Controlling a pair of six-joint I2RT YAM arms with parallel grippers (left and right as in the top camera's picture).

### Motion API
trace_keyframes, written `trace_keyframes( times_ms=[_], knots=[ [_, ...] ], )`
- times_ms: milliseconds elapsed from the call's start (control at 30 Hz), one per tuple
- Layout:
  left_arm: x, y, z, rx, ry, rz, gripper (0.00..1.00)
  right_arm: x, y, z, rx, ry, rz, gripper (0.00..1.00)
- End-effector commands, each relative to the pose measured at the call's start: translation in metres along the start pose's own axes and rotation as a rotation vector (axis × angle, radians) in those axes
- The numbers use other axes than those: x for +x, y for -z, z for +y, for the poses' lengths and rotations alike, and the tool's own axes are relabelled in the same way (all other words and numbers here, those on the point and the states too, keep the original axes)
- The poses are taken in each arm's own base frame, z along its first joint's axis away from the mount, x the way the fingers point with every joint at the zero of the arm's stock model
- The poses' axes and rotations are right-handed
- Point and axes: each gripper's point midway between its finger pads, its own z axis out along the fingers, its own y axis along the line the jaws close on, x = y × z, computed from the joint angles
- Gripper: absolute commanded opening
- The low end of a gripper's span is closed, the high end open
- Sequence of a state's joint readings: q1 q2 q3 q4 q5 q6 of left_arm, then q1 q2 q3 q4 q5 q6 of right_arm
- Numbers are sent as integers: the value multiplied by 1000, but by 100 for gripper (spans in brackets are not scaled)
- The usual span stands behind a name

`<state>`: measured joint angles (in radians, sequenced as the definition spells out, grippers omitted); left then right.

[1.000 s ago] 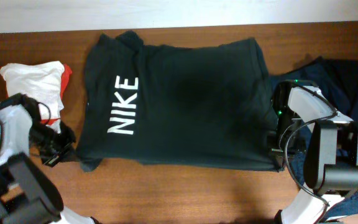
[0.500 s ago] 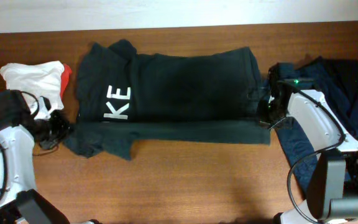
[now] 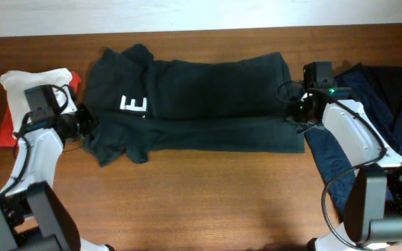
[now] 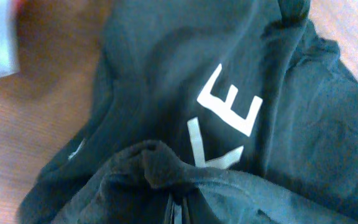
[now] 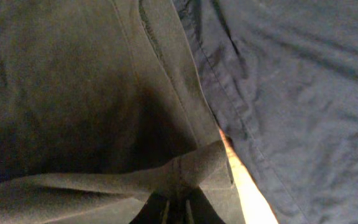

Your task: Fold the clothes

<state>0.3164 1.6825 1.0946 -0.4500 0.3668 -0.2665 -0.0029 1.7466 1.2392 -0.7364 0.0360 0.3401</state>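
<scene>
A dark green Nike T-shirt (image 3: 208, 104) lies across the middle of the table with its near part folded up over itself; only the white letter "E" (image 3: 134, 104) shows. My left gripper (image 3: 84, 122) is shut on the shirt's left folded edge (image 4: 160, 165), where "KE" (image 4: 222, 115) is visible. My right gripper (image 3: 297, 113) is shut on the shirt's right folded edge (image 5: 194, 171). Both hold the lifted hem over the shirt's middle.
A white and red garment (image 3: 37, 87) lies at the far left. A pile of navy blue clothes (image 3: 389, 90) lies at the right edge, close beside the shirt (image 5: 291, 81). Bare wooden table (image 3: 201, 202) runs along the front.
Both grippers have carried the shirt's near hem toward the back, folding it further over the chest. The visible lettering shrank from "NIKE" to "KE" to "E".
</scene>
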Motion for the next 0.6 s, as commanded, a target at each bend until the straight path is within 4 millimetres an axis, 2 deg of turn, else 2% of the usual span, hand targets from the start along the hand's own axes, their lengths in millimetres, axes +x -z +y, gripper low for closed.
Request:
trace_keyframes(
  times_ms=[0, 33, 67, 100, 133, 167, 200, 233, 267, 300, 333, 400, 467, 500, 533, 567],
  knots=[
    [-5, -24, 3, 13, -15, -18, 6, -15, -12, 4, 1, 15, -42, 10],
    [-8, -25, 3, 13, -19, -28, 7, -20, -12, 6, -6, 13, -63, 13],
    [-11, -26, 2, 17, -23, -39, 19, -26, -11, 8, -15, 12, -87, 29],
    [-16, -25, -2, 34, -33, -60, 36, -31, -11, 9, -20, 12, -105, 67],
    [-21, -23, -12, 87, -47, -71, 50, -30, -11, 9, -18, 11, -102, 72],
    [-29, -16, -26, 137, -89, -72, 54, -27, -11, 8, -14, 12, -90, 72],
    [-40, -4, -34, 136, -118, -76, 64, -19, -12, 5, -3, 13, -57, 68],
    [-41, 5, -42, 135, -148, -55, 64, -5, -12, 0, 17, 16, 0, 66],
    [-23, 3, -52, 138, -200, 7, 63, 9, -14, -5, 34, 19, 53, 53],
    [8, -4, -56, 86, -264, 112, 62, 22, -19, -9, 46, 21, 87, 48],
    [31, -8, -53, -8, -299, 187, 61, 31, -23, -12, 54, 22, 109, 48],
    [64, -14, -52, -123, -374, 270, 55, 47, -30, -18, 68, 23, 147, 48],
    [97, -24, -54, -186, -462, 327, 52, 51, -32, -19, 71, 24, 157, 48],
    [105, -25, -48, -240, -495, 336, 51, 51, -32, -19, 71, 24, 156, 48],
    [115, -25, -47, -264, -517, 359, 44, 51, -32, -19, 71, 24, 157, 47],
    [121, -24, -48, -266, -526, 379, 43, 51, -32, -19, 71, 24, 157, 48]
  ],
)
